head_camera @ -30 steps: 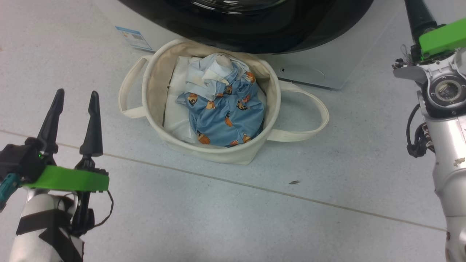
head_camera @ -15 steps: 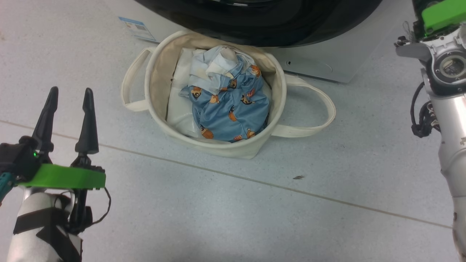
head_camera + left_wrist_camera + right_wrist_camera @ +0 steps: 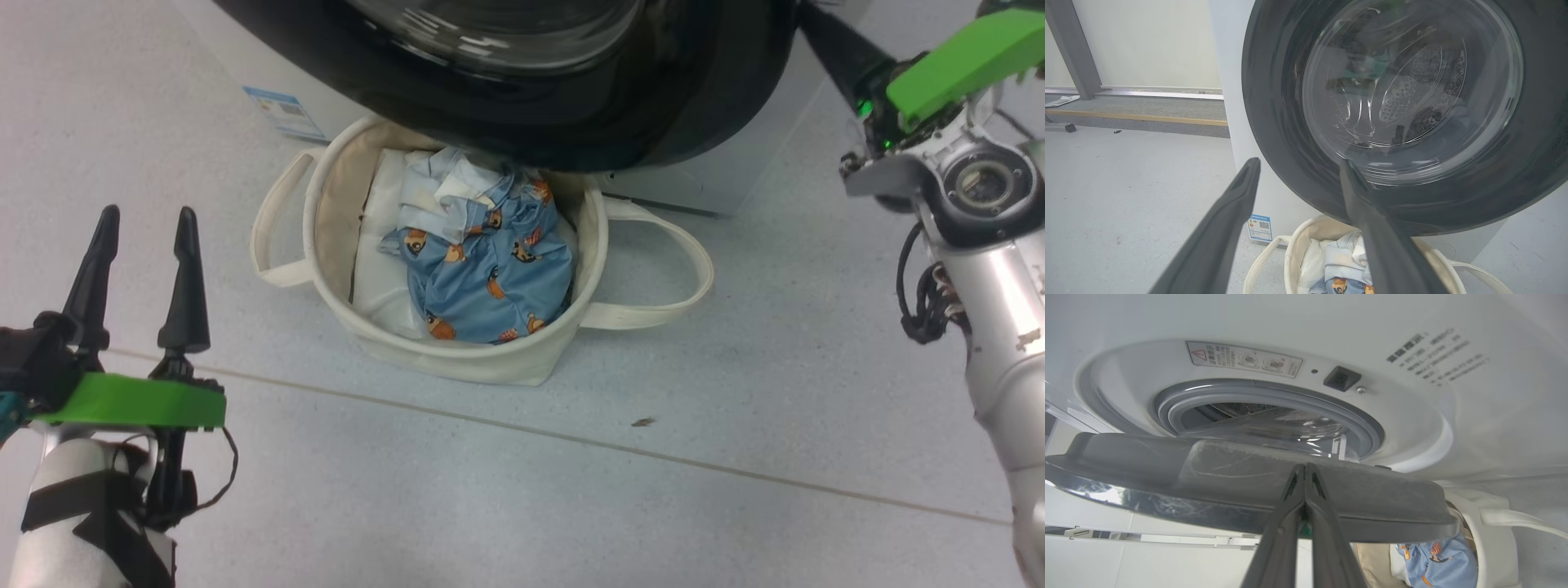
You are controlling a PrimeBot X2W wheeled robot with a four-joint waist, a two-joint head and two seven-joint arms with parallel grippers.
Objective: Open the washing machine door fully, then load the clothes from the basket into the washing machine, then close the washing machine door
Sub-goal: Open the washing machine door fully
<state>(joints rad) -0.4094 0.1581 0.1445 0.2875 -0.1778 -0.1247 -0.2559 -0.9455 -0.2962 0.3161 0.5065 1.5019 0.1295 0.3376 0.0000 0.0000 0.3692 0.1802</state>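
One of the three stages was judged to be under way, and none was finished. The large round washing machine door with its wide glossy black rim was seen across the top of the head view, swung partway out so that it overhung the far edge of the basket. In the right wrist view a gap was shown between it and the grey rubber ring of the white front-loading washing machine, with a little of the perforated steel drum visible behind. The door was therefore taken to be ajar, not fully open.

The right gripper was seen with its fingers pressed together on nothing, their tips apparently laid against the door's grey inner face near its edge, as if to swing it wider. The left gripper, at the lower left of the head view, was held over the floor with its fingers spread apart and empty.

The light blue bear-printed clothes were found bundled in the round cream-white canvas basket, at centre frame, beside a plain white pillow-like bundle. Nothing had been loaded. The rest of the opening, the loading and the closing were judged to be left.
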